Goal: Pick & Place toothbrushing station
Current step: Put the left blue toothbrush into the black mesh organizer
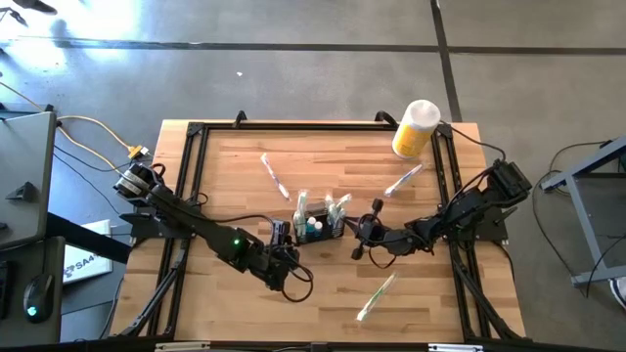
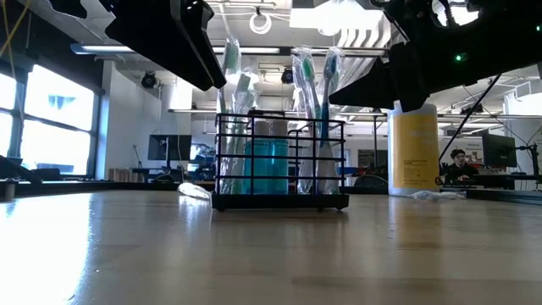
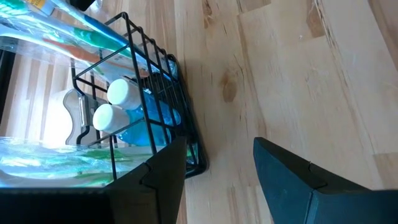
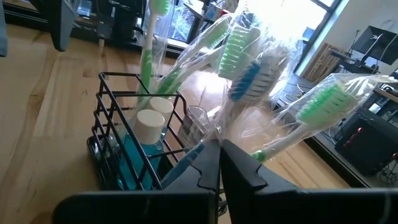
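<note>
The toothbrushing station (image 1: pixel 318 227), a black wire caddy, stands on its base in the middle of the wooden table. It holds blue bottles with white caps (image 3: pixel 118 102) and several wrapped toothbrushes (image 4: pixel 249 68) standing upright. My left gripper (image 3: pixel 217 155) hovers open just on the caddy's near left side, above the table (image 2: pixel 203 68), with nothing between its fingers. My right gripper (image 4: pixel 219 158) is shut on the caddy's right side (image 1: pixel 352 233), level with the toothbrushes. My right gripper's shut fingertips (image 4: pixel 208 163) stand right against the clear wrappers of the toothbrushes (image 4: pixel 205 134) at the caddy's right side, coming nearly level from the table's right. I cannot tell whether they touch the wrappers or the wire.
A yellow cylinder with a white lid (image 1: pixel 416 127) stands at the far right corner. Wrapped toothbrushes lie loose at the far left (image 1: pixel 272 176), far right (image 1: pixel 403 181) and near right (image 1: pixel 377 296). Black frame rails (image 1: pixel 191 166) run along the table's sides.
</note>
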`<act>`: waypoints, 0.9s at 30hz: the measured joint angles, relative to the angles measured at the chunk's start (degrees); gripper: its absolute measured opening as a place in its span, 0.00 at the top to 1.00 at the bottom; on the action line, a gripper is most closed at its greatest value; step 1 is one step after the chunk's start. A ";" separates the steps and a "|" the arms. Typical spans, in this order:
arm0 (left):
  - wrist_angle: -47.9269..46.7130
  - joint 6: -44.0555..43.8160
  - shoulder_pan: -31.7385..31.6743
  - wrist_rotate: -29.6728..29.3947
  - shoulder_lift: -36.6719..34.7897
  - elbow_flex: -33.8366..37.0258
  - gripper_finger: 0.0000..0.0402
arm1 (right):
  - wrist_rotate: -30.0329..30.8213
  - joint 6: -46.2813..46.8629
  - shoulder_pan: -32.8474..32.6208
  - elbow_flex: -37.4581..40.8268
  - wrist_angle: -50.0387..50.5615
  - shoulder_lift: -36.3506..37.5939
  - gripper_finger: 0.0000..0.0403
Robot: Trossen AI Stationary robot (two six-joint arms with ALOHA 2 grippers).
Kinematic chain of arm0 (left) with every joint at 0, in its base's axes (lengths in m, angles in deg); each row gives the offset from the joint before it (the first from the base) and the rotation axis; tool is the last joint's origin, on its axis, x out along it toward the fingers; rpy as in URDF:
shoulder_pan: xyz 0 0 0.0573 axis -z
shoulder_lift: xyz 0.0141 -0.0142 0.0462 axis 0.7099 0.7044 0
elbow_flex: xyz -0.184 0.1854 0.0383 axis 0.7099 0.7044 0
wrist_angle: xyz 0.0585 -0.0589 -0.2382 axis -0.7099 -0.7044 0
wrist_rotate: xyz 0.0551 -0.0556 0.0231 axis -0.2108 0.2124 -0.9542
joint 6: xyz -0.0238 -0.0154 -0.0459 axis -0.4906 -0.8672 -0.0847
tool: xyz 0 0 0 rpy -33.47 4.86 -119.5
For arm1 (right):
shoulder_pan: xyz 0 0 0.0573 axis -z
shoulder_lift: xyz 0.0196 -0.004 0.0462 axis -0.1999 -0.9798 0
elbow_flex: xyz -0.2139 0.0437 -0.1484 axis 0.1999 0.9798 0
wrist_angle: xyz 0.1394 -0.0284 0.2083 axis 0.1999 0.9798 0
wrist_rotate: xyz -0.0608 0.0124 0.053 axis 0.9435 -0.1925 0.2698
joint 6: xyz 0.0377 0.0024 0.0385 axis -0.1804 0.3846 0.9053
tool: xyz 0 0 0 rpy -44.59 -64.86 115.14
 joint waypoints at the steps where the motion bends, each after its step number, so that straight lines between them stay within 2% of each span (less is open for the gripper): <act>1: -0.02 0.00 0.00 -0.02 0.00 0.00 0.55 | 0.00 0.01 0.00 0.00 0.00 0.00 0.99; 9: -0.02 0.00 0.00 0.00 0.00 0.00 0.55 | 0.00 -0.31 -0.28 0.00 -0.02 0.00 0.88; 27: -0.02 0.00 0.00 0.00 0.00 0.00 0.55 | -0.44 0.40 -1.50 0.00 -0.90 0.04 0.88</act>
